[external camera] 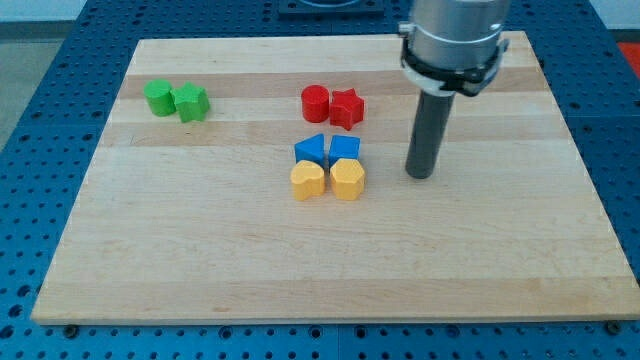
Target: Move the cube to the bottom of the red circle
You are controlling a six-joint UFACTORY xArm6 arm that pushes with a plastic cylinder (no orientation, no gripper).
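No gripper here, just a rod; my tip (421, 175) rests on the tabletop (200, 260) to the view's right of the blue cube (345, 150), apart from it. The cube sits below the red star (347, 108), not yet under the red circle (316, 102). The push looks unstarted.

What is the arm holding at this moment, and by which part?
Nothing is held. My tip rests on the board, apart from the blue cube, on the view's right of it.
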